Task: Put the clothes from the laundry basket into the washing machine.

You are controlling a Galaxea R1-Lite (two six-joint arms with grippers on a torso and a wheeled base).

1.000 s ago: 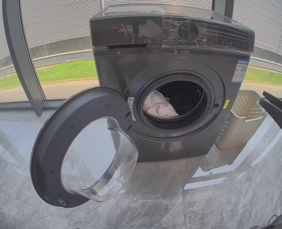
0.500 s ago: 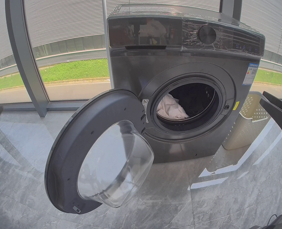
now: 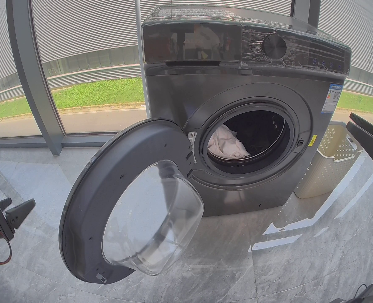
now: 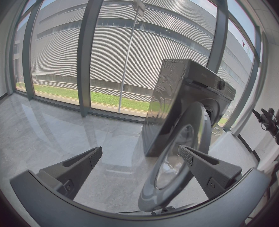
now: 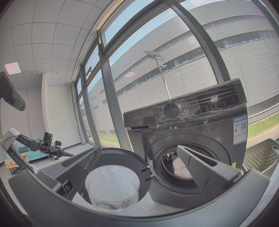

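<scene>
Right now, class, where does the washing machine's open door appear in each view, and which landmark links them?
Head view: the door hangs open lower-left of the drum opening.
Left wrist view: the door, nearly edge-on, fronts the washing machine.
Right wrist view: the door stands open beside the drum opening.
Shared landmark: the round dial on the panel.

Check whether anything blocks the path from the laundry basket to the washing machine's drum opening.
Nothing visible does. The door is swung wide to the left, off the drum opening; the laundry basket stands off to its right.
</scene>
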